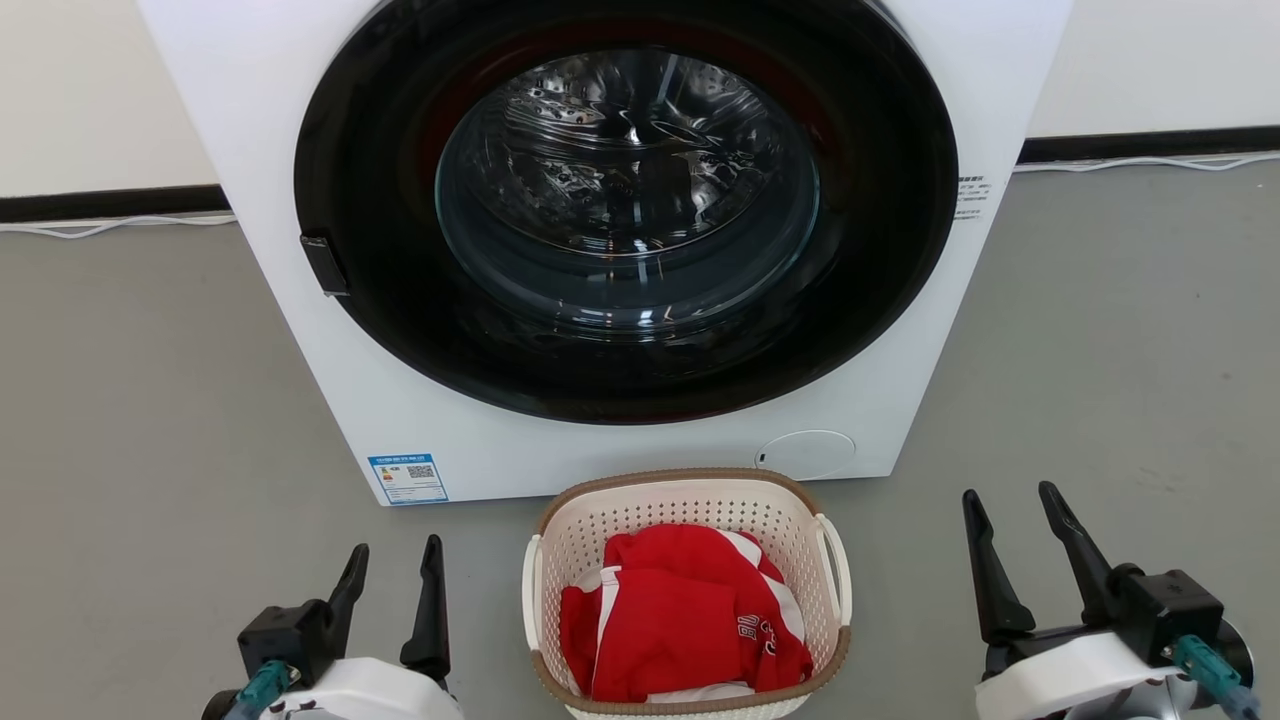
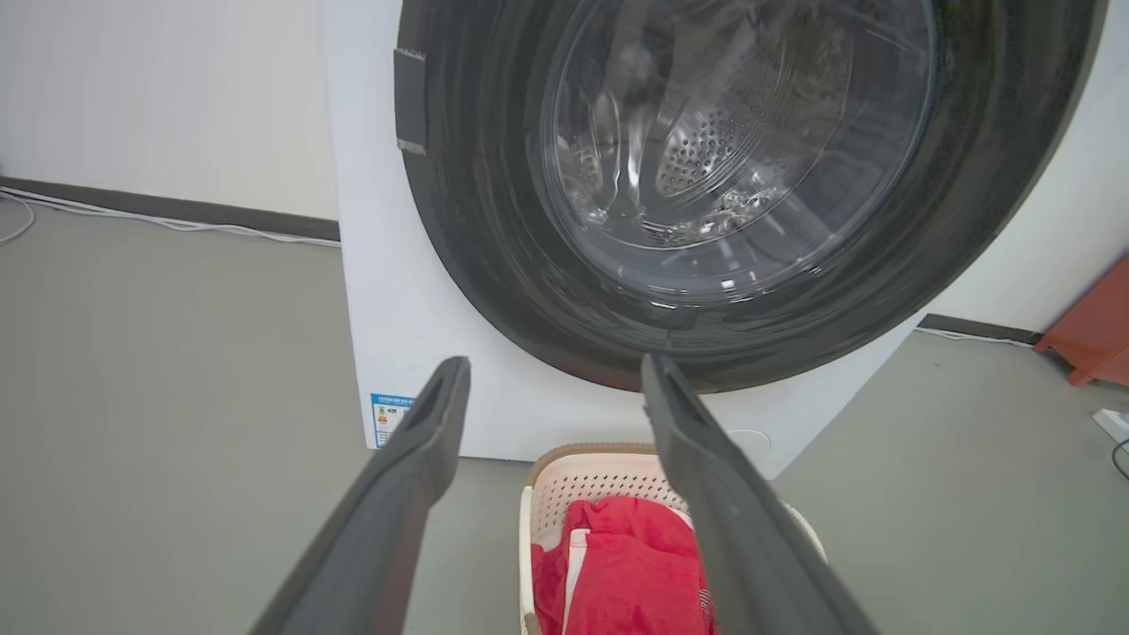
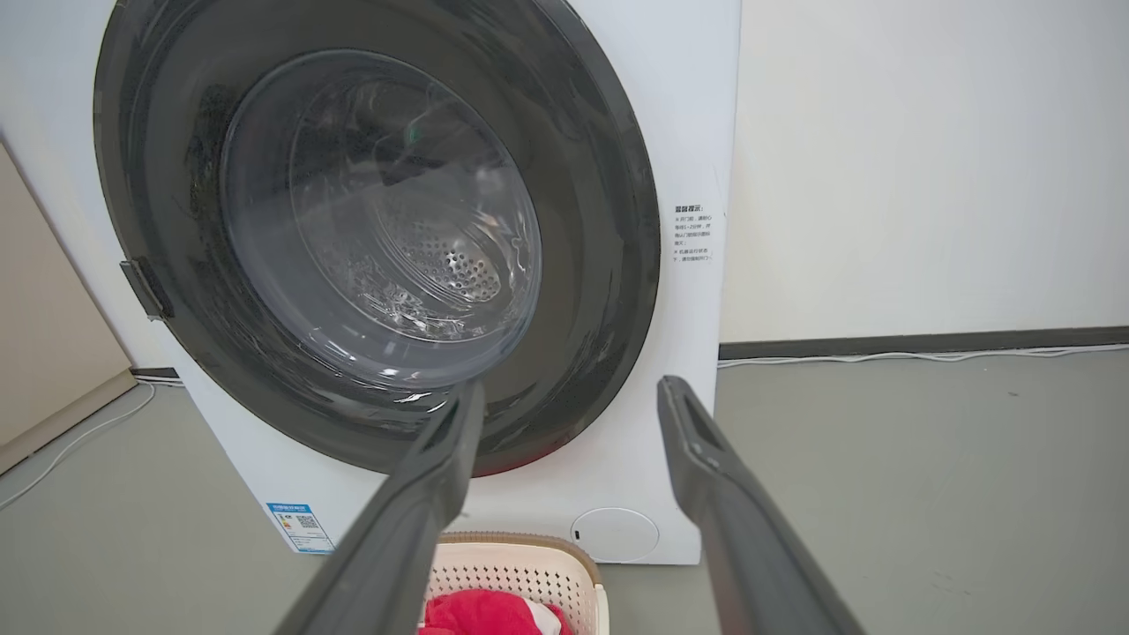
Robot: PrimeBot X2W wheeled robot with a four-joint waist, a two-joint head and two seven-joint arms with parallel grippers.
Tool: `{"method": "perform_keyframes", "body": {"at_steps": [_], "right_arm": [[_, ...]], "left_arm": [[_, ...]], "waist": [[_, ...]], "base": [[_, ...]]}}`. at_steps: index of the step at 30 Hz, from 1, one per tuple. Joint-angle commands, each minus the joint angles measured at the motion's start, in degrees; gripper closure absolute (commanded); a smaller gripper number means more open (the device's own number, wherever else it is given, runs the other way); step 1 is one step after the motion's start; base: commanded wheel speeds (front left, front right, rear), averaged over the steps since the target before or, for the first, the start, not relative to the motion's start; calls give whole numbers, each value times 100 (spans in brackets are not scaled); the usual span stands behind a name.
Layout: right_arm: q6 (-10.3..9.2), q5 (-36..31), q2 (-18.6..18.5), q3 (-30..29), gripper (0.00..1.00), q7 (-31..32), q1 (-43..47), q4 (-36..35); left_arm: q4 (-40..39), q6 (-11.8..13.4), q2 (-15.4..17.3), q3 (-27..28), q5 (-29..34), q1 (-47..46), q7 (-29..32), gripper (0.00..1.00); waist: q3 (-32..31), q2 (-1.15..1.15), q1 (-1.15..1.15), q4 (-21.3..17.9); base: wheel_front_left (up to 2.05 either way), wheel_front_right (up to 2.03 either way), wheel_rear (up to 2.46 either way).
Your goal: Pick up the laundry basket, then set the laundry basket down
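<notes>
Left gripper [image 1: 397,545] low left, right gripper [image 1: 1008,492] low right. Both have long dark tapered fingers spread apart, holding nothing, each well clear of the basket. Between them on the smooth grey floor [image 1: 150,420] sits the laundry basket [image 1: 690,505]: cream perforated plastic, rounded-rectangular, brown woven-look rim, a white loop handle [image 1: 838,570] on each side. Inside it is a crumpled red garment [image 1: 680,610] with white stripes. Just behind the basket is the white washing machine [image 1: 450,440]: glossy black round door [image 1: 380,330], clear glass porthole, punched steel drum [image 1: 620,150] behind it. Farthest back, pale wall [image 1: 80,90], black baseboard [image 1: 100,203], thin white cable [image 1: 100,225] along it.
</notes>
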Motion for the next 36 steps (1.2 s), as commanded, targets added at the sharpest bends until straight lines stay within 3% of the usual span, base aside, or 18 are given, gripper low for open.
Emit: {"method": "perform_keyframes", "body": {"at_steps": [1,24,36], "right_arm": [[40,-188,-69,144,0,-126,-178,-122],[41,-272,-85,151,0,-166,-252,-108],[41,-377,54,-98,0,-166,-624,-57]], "left_arm": [[-125,72,60,141,175,-275,-84,0],[-76,60,62,143,241,-297,-124,0],[43,75,62,13,92,-728,-124,0]], "waist": [[1,0,0,4],[49,0,0,2],[621,0,0,40]], "base": [[0,0,0],[0,0,0],[0,0,0]]}}
